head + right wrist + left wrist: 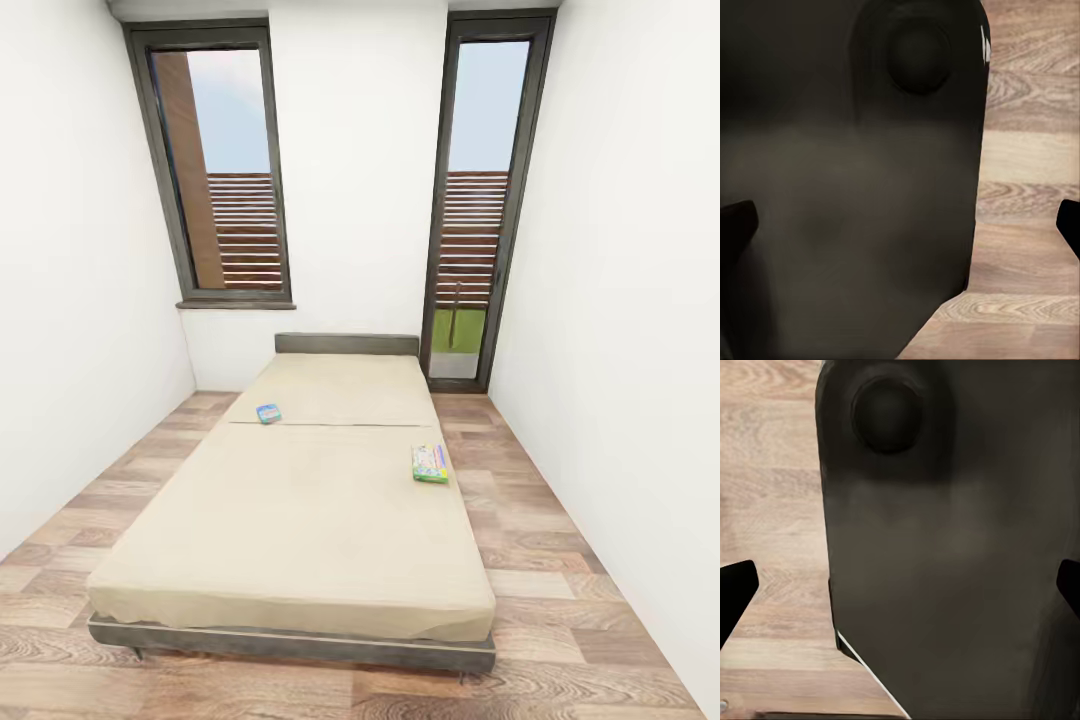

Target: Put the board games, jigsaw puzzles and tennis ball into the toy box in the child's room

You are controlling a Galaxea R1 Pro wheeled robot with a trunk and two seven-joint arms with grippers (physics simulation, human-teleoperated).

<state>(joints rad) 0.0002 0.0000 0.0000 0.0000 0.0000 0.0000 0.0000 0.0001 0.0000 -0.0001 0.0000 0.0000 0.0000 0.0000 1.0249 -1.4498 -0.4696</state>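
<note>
1. Head view: on the bed (300, 520) lie two board games, well apart. The blue one (268, 413) lies far and left, near the mattress seam; the green-edged one (430, 463) lies by the right edge. I judge both light, stiff and thin; I'd take the green one across its overhanging-side edge.
2. Left wrist view: my left pincer (900, 585) spread wide, empty, over the plank floor (772, 510).
3. Right wrist view: my right pincer (900, 225) equally wide, empty.
</note>
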